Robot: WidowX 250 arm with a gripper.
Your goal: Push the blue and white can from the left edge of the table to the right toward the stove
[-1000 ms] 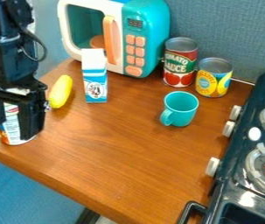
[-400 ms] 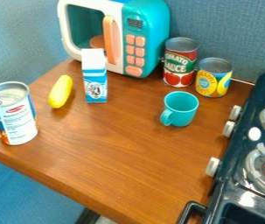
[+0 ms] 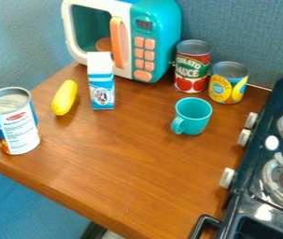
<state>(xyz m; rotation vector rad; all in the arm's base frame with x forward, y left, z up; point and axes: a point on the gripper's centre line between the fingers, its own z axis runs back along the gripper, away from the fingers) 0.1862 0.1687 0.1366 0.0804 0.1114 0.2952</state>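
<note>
Pincer state: from where I stand, I cannot tell whether it is wide, narrow or loaded. The white can (image 3: 18, 130) stands upright at the left of the table (image 3: 131, 163). Next rightward: the yellow squash (image 3: 64, 98), lying flat; the carton (image 3: 102, 88), upright before the microwave (image 3: 154, 28); the cup (image 3: 196, 119), upright, in front of the red can (image 3: 191, 72); the yellow can (image 3: 228, 86); the stove (image 3: 246, 205).

front tabletop (image 3: 137, 172) open, between can (image 3: 20, 133) and stove (image 3: 248, 173)
</note>
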